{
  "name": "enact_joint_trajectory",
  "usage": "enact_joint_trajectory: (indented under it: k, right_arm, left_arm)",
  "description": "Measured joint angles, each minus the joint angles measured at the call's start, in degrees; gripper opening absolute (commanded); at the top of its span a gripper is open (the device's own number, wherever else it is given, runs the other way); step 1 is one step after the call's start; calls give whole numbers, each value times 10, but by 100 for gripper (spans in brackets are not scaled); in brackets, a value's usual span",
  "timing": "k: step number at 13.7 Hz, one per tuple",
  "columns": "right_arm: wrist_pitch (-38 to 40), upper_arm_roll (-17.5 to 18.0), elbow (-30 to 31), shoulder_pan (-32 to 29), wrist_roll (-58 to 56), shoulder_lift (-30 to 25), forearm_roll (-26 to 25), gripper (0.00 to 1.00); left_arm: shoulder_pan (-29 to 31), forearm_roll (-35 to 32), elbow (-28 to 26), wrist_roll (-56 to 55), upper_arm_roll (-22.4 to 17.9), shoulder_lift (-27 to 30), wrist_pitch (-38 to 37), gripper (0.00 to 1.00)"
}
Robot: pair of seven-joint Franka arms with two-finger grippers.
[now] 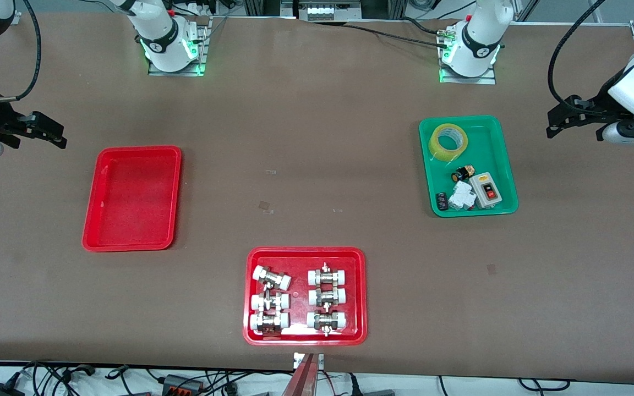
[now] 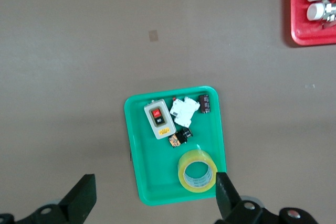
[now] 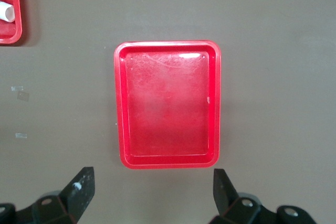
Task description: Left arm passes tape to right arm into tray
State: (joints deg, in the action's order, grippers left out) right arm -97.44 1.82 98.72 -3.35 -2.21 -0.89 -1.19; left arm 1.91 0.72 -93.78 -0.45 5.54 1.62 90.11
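The yellow tape roll (image 1: 436, 149) lies flat in the green tray (image 1: 487, 137), in the corner nearest the robots' bases. My left gripper (image 1: 555, 122) is open and empty, up in the air beside that tray toward the left arm's end of the table. In the left wrist view the tape (image 2: 195, 155) lies by one fingertip (image 2: 221, 182) of the left gripper (image 2: 154, 182). The plain red tray (image 1: 132, 198) is empty. My right gripper (image 1: 61, 137) is open and empty, up beside it. The right wrist view shows the tray (image 3: 168, 44) ahead of the right gripper (image 3: 152, 178).
The green tray also holds a grey switch box (image 1: 487, 191), a white breaker (image 1: 463, 195) and small black parts. A second red tray (image 1: 305, 252) with several white-capped metal fittings sits nearer the front camera, mid-table. Bits of clear tape dot the brown tabletop.
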Motion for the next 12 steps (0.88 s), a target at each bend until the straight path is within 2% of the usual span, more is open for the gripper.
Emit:
enact_joint_trajectory:
  k: [3,6,9,12]
  right_arm:
    - [0,0,0,0,0,0,0,100]
    - [1,-1,1,0,0,0,0,100]
    - [1,-1,1,0,0,0,0,100]
    - [1,2,1,0,-1,1,0,100]
  left_arm:
    - [-14,0,-22,-1,3,-22,-31,100]
    - [-14,17,-80,-19,3,-69,-18,100]
    - [-14,29,-169,-72,4,-110,48,100]
    - [-14,49,-279,-91,4,-117,151,100]
